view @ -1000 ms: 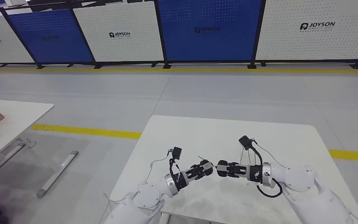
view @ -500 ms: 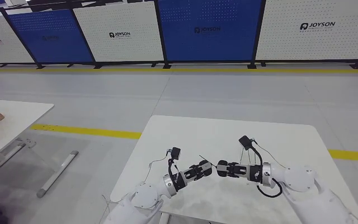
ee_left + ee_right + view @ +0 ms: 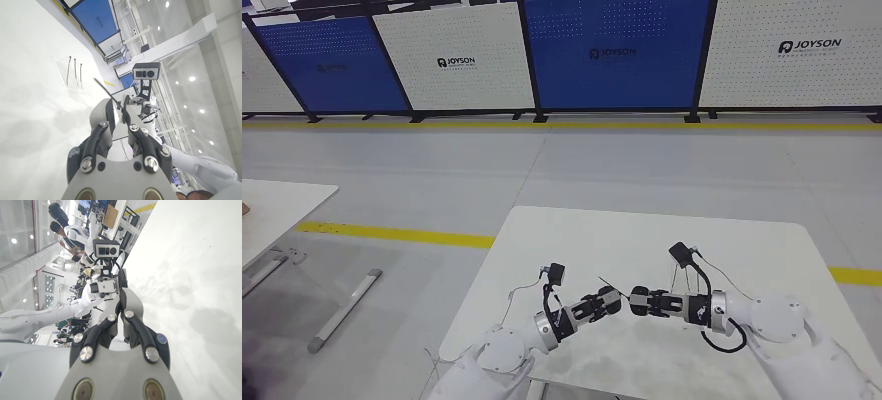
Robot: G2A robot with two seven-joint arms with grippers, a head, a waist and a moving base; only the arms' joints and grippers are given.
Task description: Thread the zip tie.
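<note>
Left gripper [image 3: 613, 298] first: it hangs over the near half of the white table [image 3: 642, 235], clear of the surface and pointing across toward my right side. Its fingers [image 3: 103, 113] are drawn in to a narrow gap, and the black zip tie [image 3: 105, 91] crosses at the very tips without being pinched between the pads. From my left wrist I see a small dark block of the tie sitting in that gap. The thin strip runs straight out of it, slanting away over the table with its end free in the air. From above, the zip tie [image 3: 604, 284] shows as a short dark line rising past the left gripper's tip toward the far side of the table.

Just to the right of it comes my right gripper [image 3: 638, 300], pointing back at the left one. The two stand tip to tip, almost touching, with the tie at the meeting place. The right fingers [image 3: 132, 302] are pressed flat together, the black pads meeting in one closed line. Whether a part of the tie lies pinched between them I cannot tell; it is too thin to make out there.

Farther out, three spare zip ties [image 3: 75, 72] lie flat on the table, side by side and nearly parallel, well apart from both grippers.
</note>
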